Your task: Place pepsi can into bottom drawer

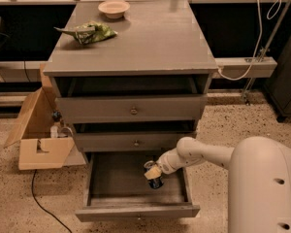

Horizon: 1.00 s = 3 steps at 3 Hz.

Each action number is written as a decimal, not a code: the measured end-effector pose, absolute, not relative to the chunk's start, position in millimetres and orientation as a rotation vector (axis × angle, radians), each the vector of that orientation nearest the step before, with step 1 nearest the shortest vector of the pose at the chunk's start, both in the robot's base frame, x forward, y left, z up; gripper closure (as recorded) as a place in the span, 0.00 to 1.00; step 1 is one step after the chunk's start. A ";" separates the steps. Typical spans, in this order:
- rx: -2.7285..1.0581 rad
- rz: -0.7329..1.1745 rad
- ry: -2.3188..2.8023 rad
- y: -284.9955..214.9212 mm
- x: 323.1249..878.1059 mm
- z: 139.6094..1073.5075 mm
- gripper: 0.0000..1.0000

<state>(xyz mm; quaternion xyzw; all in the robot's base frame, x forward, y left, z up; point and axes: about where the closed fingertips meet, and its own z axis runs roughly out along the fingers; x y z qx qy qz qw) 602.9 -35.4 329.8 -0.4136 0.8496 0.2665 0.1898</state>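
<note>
The bottom drawer [103, 178] is pulled open at the foot of the grey cabinet, its flat floor showing. The pepsi can [154, 179], dark blue with a silver top, is held tilted in the drawer's right half, close to the floor. My gripper [153, 171] reaches in from the right on a white arm and is shut on the pepsi can near its top. Whether the can rests on the drawer floor I cannot tell.
Two upper drawer fronts [134, 108] with small knobs sit above, slightly pulled out. A green snack bag [91, 32] and a cream bowl [113, 8] lie on the cabinet top. An open cardboard box [39, 139] stands left of the cabinet, with a black cable on the floor.
</note>
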 end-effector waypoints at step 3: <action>-1.139 0.696 2.646 -19.1 613.7 213.6 1.00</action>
